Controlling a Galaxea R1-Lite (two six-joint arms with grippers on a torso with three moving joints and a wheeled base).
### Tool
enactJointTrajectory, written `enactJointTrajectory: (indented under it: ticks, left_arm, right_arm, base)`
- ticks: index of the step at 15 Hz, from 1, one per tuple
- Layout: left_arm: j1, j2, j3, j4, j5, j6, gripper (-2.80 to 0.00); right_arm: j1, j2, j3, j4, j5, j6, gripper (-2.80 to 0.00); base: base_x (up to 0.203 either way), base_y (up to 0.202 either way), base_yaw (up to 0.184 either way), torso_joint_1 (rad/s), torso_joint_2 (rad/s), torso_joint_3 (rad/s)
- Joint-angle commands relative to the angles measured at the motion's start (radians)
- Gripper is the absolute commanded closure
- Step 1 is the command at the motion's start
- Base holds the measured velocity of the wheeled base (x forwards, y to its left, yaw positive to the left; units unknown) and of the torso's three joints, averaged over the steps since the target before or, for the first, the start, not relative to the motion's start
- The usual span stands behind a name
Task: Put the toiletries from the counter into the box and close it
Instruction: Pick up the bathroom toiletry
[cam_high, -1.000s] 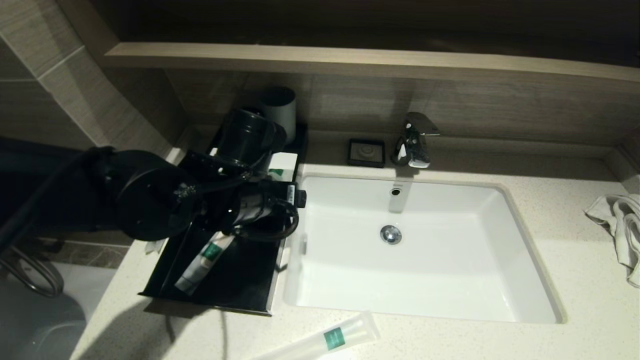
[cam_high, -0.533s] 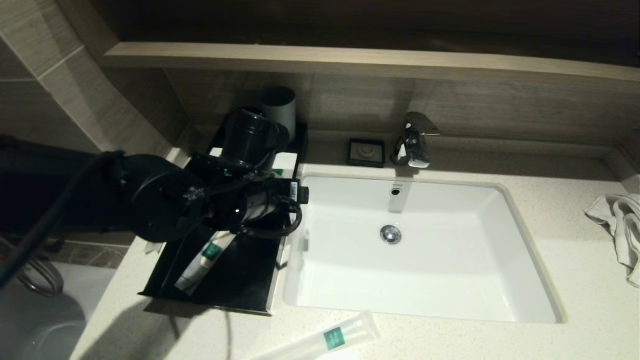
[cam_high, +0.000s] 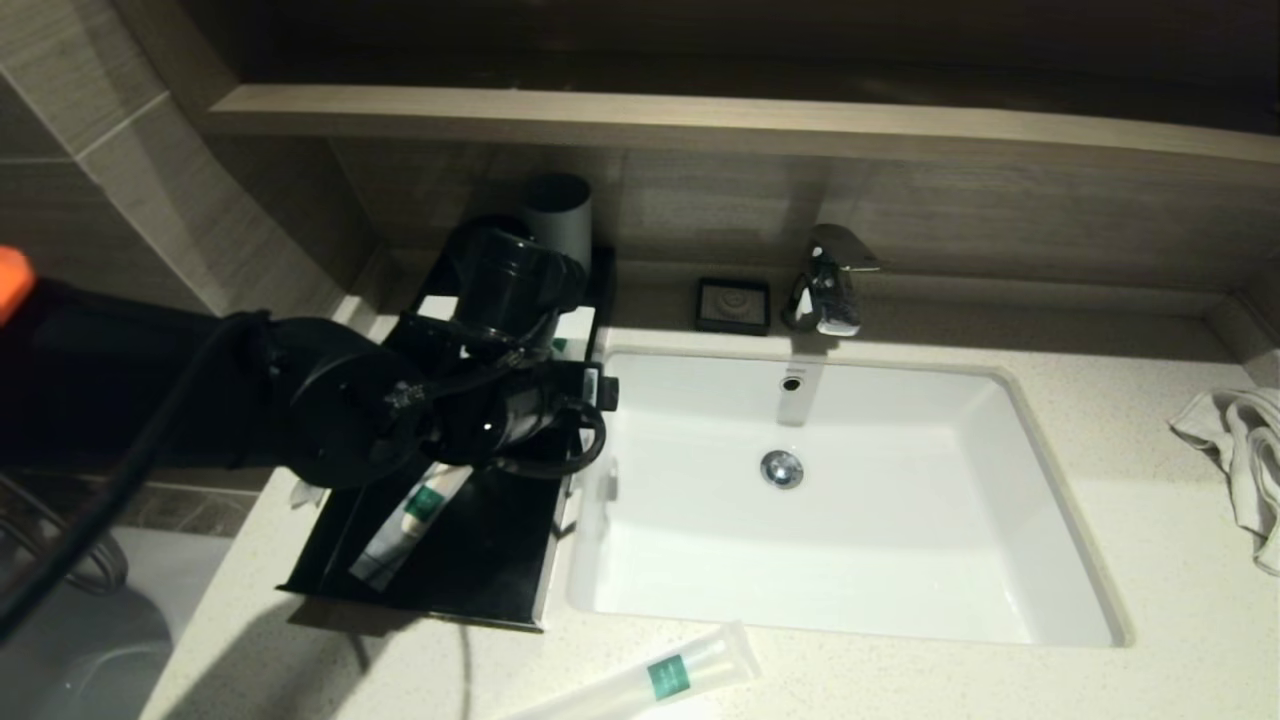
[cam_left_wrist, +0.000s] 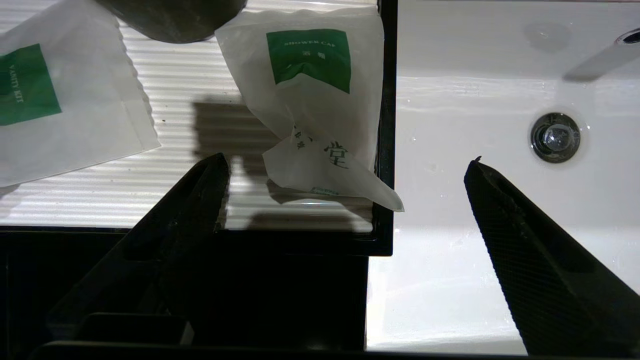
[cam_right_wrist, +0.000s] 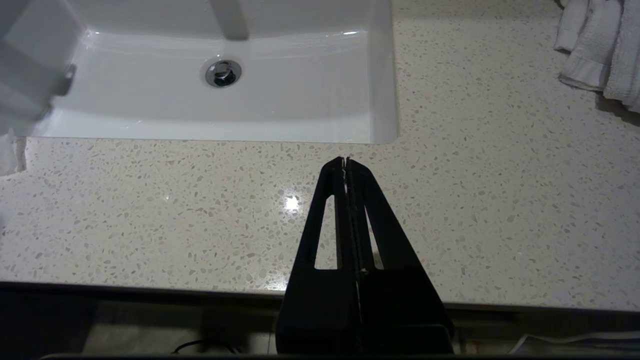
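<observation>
The left gripper (cam_left_wrist: 345, 200) hangs over the black box (cam_high: 470, 560), at the edge next to the sink (cam_high: 1040, 440). Its 2 fingers (cam_left_wrist: 190, 210) are spread wide and hold nothing. One finger is over the ridged floor of the box. The other finger is over the white sink, close to the drain (cam_left_wrist: 555, 137).

Between the 2 fingers, a bit past their tips, lies a white shower cap bag (cam_left_wrist: 320, 100) with a green label. It leans on the box wall, and 1 corner pokes out over the sink side. A second white bag (cam_left_wrist: 65, 105) with a green label lies in the box, out past the finger on the box side. A dark cup (cam_high: 556, 215) stands behind both bags.

A tube (cam_high: 408, 520) lies in the near part of the box, under the arm. Another tube (cam_high: 650, 680) lies on the counter (cam_right_wrist: 500, 175) in front of the sink, outside the box.

The right gripper (cam_right_wrist: 345, 162) hangs high over the front of the counter, away from the box. Its fingers are pressed together with nothing between them. A towel (cam_right_wrist: 600, 50) lies far off to its side.
</observation>
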Motion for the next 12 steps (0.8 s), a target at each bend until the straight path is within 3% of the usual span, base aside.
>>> enactJointTrajectory:
  ticks: [1,2,3,4,12]
  left_arm:
    - [0.0,0.002,0.001,-0.002,0.013,-0.002,-2.8]
    - [0.0,0.002,-0.001,-0.002,0.013,0.0,-2.8]
    - [0.0,0.004,-0.001,-0.002,0.014,0.001,-1.6]
    - [0.0,0.004,0.001,-0.002,0.013,0.005,0.0]
    - [0.0,0.002,0.001,-0.002,0.031,0.007,0.0]
  right_arm:
    - [0.0,0.0,0.0,0.0,0.0,0.001,0.0]
    - [0.0,0.002,0.0,0.0,0.0,0.001,0.0]
    - [0.0,0.0,0.0,0.0,0.0,0.0,0.0]
    - [0.0,0.001,0.0,0.0,0.0,0.0,0.0]
    - [0.0,0.0,0.0,-0.001,0.0,0.0,0.0]
  base:
    - [0.0,0.0,0.0,0.0,0.0,0.0]
    - [0.0,0.0,0.0,0.0,0.0,0.0]
    - [0.0,0.0,0.0,0.0,0.0,0.0]
    - [0.0,0.0,0.0,0.0,0.0,0.0]
    - [0.0,0.0,0.0,0.0,0.0,0.0]
